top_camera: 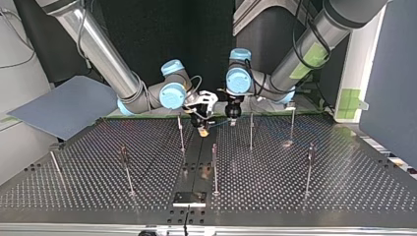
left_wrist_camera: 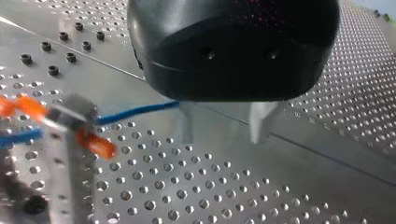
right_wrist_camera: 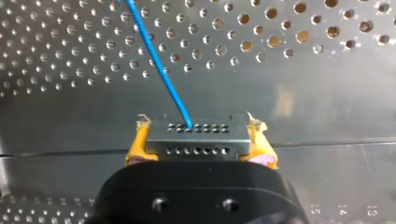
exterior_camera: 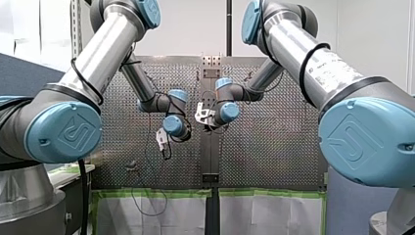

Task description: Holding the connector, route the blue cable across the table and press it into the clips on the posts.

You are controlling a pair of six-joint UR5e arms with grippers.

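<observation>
My right gripper (right_wrist_camera: 200, 123) has its yellow pads (right_wrist_camera: 135, 147) shut on the grey connector (right_wrist_camera: 196, 140). The blue cable (right_wrist_camera: 159, 60) leaves the connector's top and runs away over the perforated table. In the top view my right gripper (top_camera: 201, 124) holds the connector low over the table's middle seam, close beside my left gripper (top_camera: 231, 117). In the left wrist view my left gripper (left_wrist_camera: 223, 137) hangs open just above the plate, its metal fingers (left_wrist_camera: 187, 126) apart with nothing between them. The blue cable (left_wrist_camera: 135, 110) runs from a clip post (left_wrist_camera: 70, 121) with orange parts to just beside one finger.
Several thin upright posts (top_camera: 214, 167) stand spread over the perforated table (top_camera: 319, 196). A small black plate (top_camera: 189, 198) lies at the table's near edge in the top view. A grey board (top_camera: 64, 105) leans at that view's left.
</observation>
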